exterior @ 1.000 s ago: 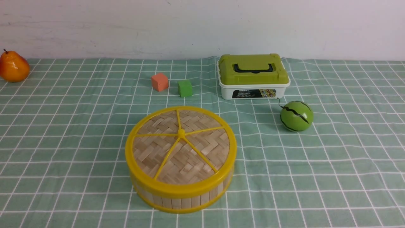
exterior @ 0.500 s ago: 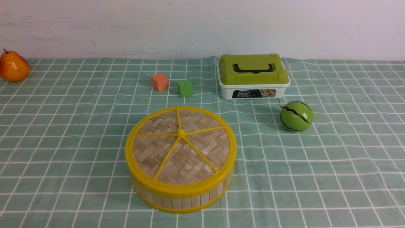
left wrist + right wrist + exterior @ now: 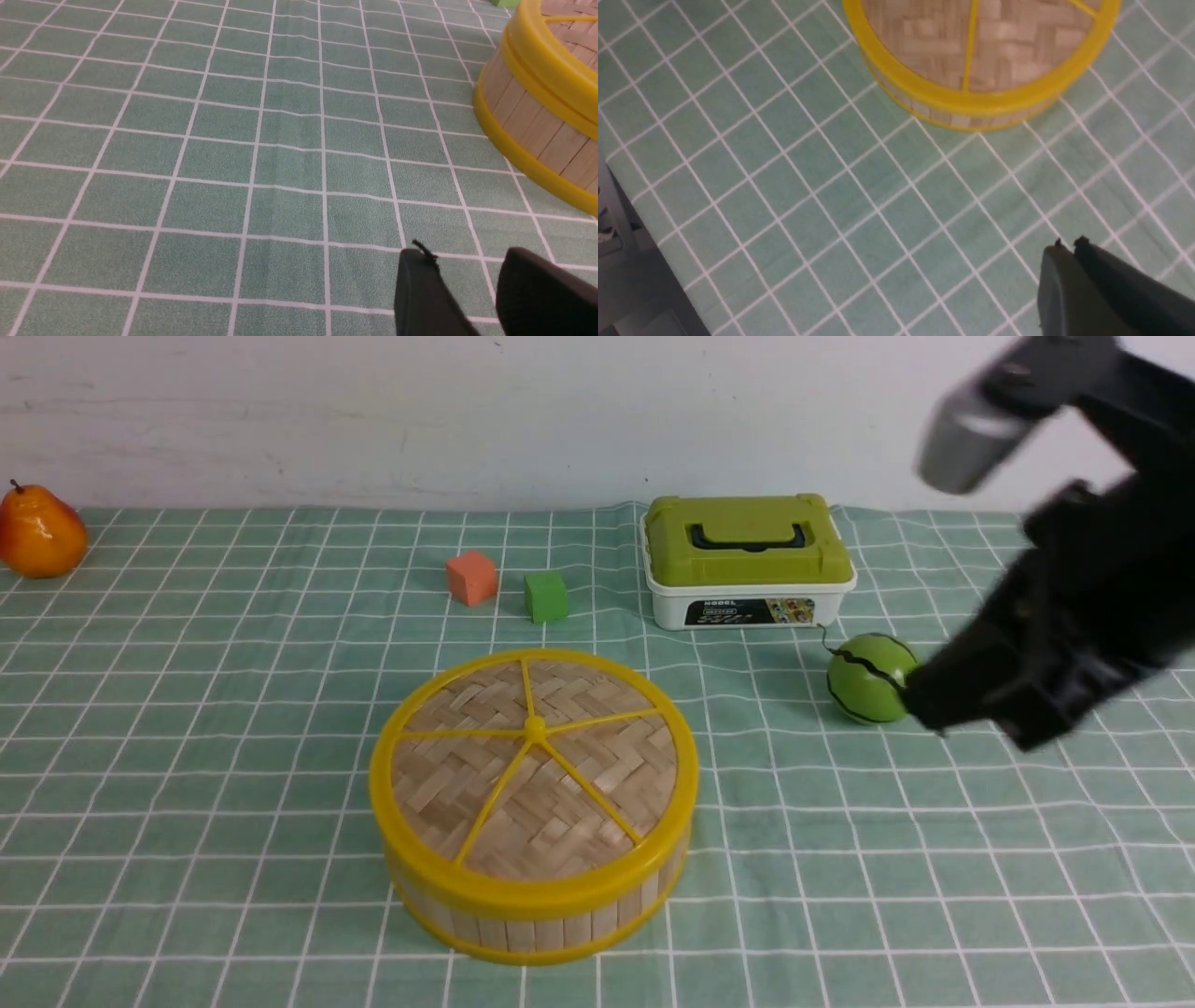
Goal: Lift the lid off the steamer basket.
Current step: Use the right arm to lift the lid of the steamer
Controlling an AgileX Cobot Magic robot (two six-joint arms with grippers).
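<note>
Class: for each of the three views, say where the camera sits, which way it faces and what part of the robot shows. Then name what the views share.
Front view: between the arms, facing forward over the tablecloth to the wall; the blurred right arm shows at right.
Left wrist view: on the left arm, looking shallowly along the cloth; the left gripper shows, open.
Right wrist view: on the right arm, looking steeply down; the right gripper shows, shut.
Shared: all three show the lid on the steamer basket.

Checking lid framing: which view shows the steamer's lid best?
Front view: the whole lid, five spokes and knob, seated on the steamer basket. Right wrist view crops it, slightly blurred; left wrist view catches only a rim edge.
</note>
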